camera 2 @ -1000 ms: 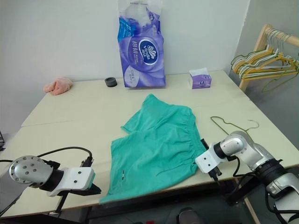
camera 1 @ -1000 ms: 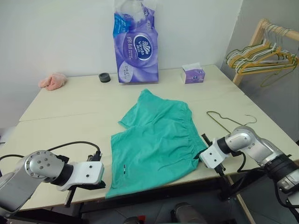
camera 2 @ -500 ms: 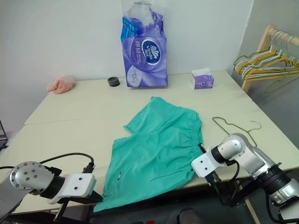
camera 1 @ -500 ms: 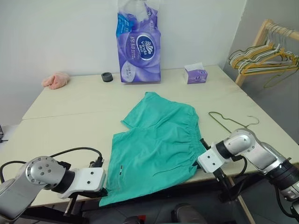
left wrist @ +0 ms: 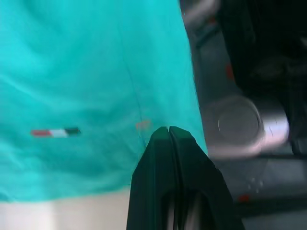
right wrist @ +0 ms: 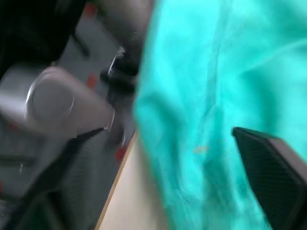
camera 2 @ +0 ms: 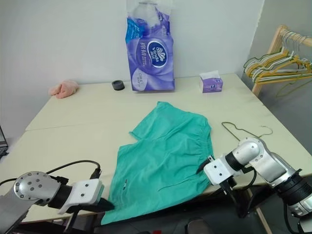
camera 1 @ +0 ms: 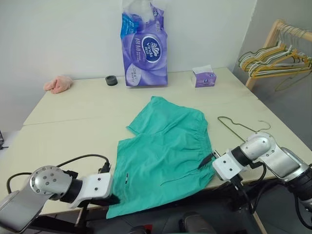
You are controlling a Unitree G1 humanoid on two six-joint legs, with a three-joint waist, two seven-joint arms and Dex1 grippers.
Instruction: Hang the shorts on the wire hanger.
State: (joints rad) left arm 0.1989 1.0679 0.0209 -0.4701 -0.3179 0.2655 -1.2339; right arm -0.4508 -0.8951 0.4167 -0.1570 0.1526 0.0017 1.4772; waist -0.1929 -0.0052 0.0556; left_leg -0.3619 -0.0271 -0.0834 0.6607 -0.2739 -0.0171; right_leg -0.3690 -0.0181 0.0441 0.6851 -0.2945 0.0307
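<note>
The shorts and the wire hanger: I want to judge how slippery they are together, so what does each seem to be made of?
The shorts look like soft, matte teal woven or knit cloth: they lie limp, crease, and gather at the waistband. The wire hanger looks like one thin stiff wire, probably metal with a smooth olive-green coating; whether that is paint or plastic cannot be told.

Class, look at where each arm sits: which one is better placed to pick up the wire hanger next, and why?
Probably the right. Its end effector is open at the waistband edge of the shorts, with the wire hanger lying just beyond it. The left end effector is shut at the shorts' opposite, near corner.
</note>
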